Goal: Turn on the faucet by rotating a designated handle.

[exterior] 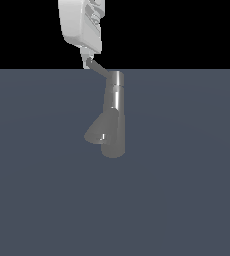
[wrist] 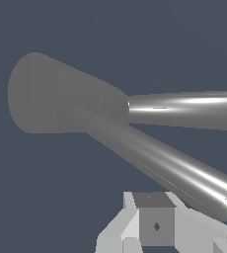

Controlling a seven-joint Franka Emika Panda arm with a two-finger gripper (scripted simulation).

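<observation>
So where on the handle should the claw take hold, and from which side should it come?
Near the free end of the handle, the thin rod reaching from the faucet's cap toward the exterior view's left. It is slim and straight, and the tip probably gives the most leverage. Come from above, where the claw already hangs, fingers on either side of the rod.

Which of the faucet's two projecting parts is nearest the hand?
The handle, the thin rod at the cap of the faucet; the hand sits at its tip. The wide spout sits lower.

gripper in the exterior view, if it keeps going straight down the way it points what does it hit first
Most likely the handle: the gripper sits right at its outer end, possibly already touching. Depth is unclear, so it could slip past to the floor.
</observation>
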